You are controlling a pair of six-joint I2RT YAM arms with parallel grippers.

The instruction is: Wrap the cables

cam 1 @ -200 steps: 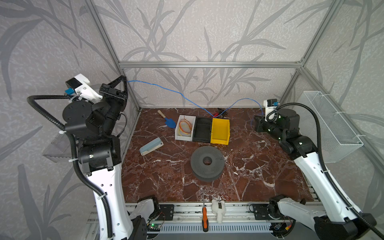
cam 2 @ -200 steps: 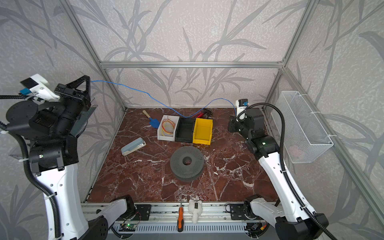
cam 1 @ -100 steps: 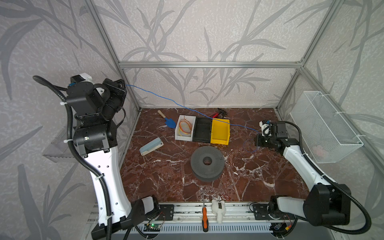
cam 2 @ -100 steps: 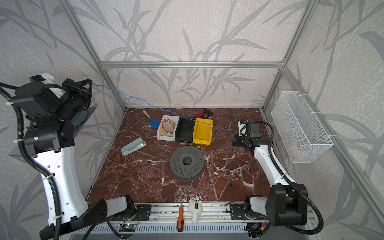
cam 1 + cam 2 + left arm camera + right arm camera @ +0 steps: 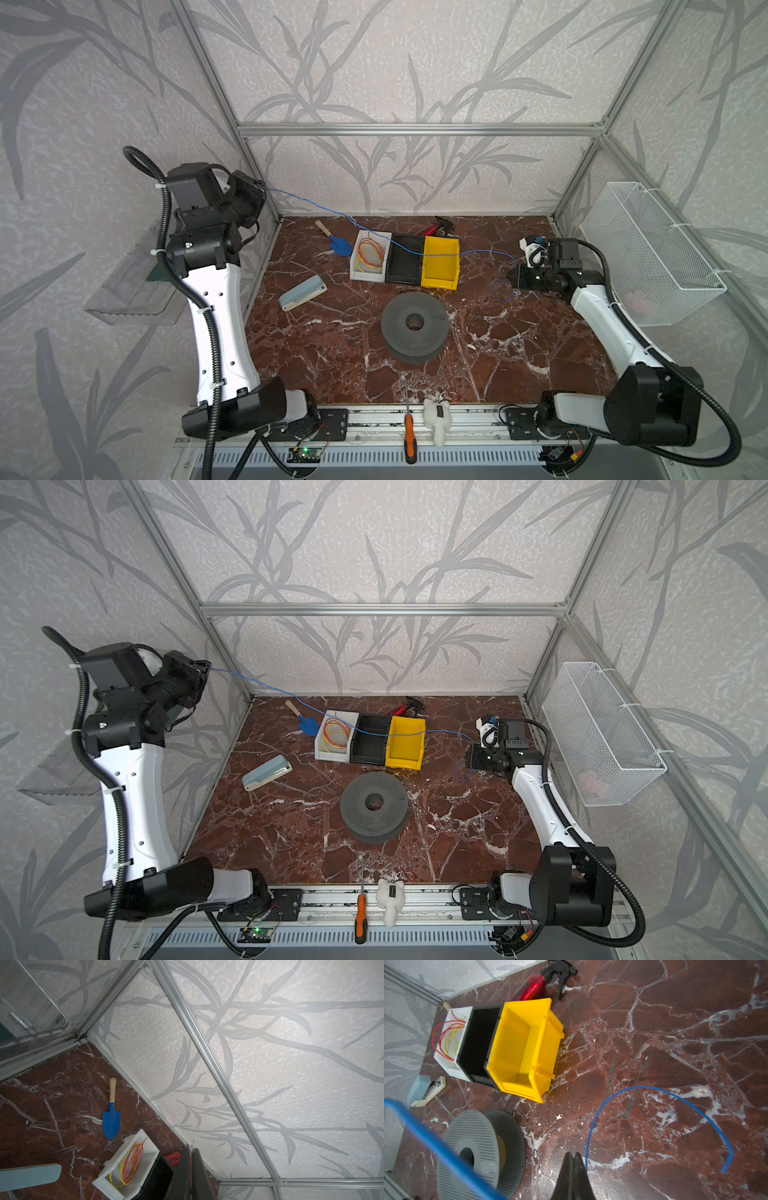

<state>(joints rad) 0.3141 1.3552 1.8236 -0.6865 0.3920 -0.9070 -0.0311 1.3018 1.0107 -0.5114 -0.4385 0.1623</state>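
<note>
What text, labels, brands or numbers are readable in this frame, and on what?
No text can be read.
Spool: white label by the hub, print too blurred.
Red bottle: dark print along the body, blurred.
Toy: dark tag, too small.

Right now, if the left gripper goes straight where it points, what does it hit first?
Probably the back wall panel; past the left gripper, shut on the blue cable, nothing else shows, though depth is unclear.
</note>
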